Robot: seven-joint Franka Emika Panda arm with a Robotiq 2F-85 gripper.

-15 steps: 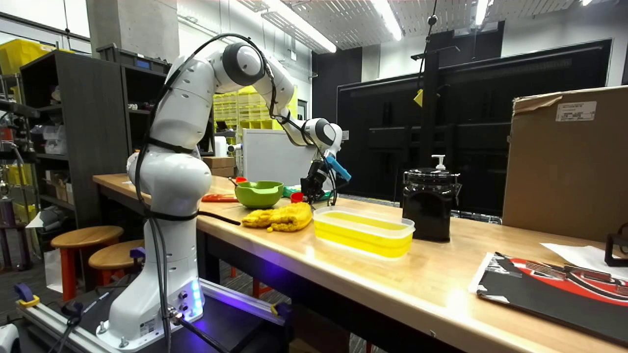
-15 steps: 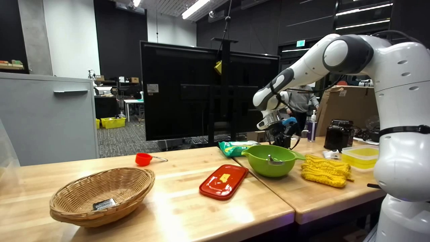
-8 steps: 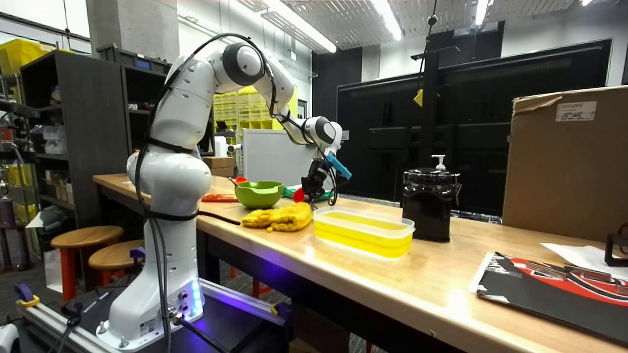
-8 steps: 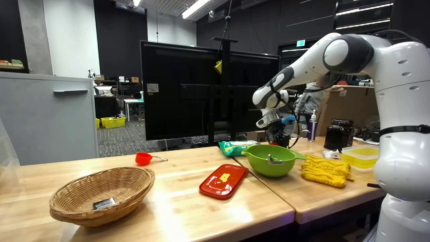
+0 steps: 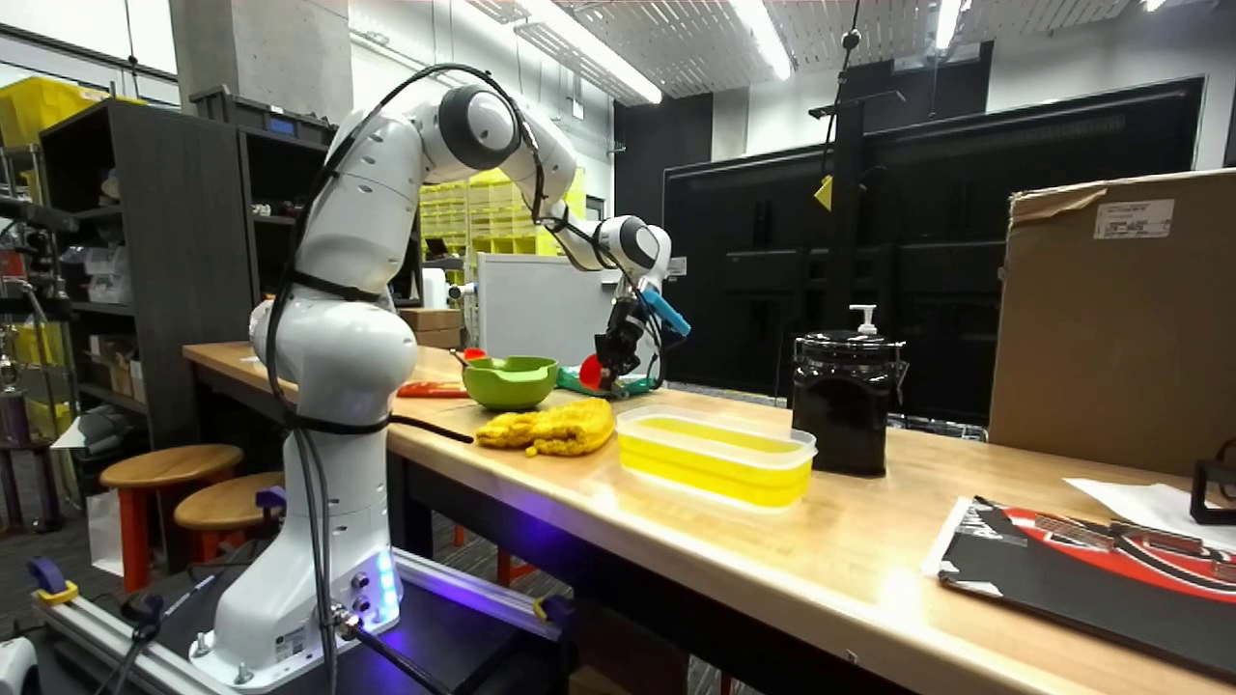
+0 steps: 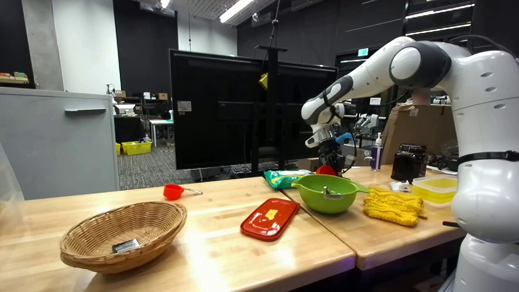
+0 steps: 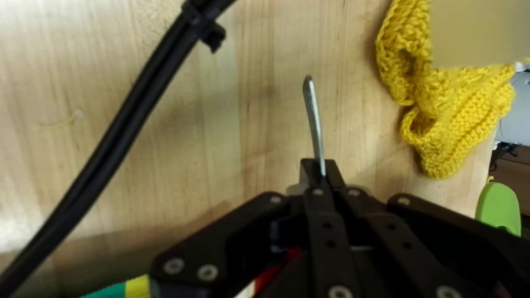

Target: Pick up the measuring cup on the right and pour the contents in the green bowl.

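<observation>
"How did the pour stand on that wooden surface (image 6: 219, 263)?"

"Short of the green bowl (image 6: 324, 206). The hand (image 7: 323, 169) was clamped on the red measuring cup (image 6: 325, 170) by its thin metal handle (image 7: 313, 118). In an exterior view the cup hung at the bowl's twelve o'clock, seemingly raised."

"How best to finish?"

"I'd have lifted it past the rim, brought it toward that view's six o'clock, and only then rolled the hand, slowly, low over the middle. So narrow a handle could twist."

"And the containers?"

"From the bowl in that view, the wicker basket (image 6: 162, 247) lay near nine o'clock with a small dark item (image 6: 125, 246) inside. The clear plastic tub (image 6: 434, 197), at three, showed yellow, tint or contents I couldn't tell. The bowl had a metal piece (image 6: 333, 196) at its six o'clock rim. The cup's contents I couldn't make out."
</observation>
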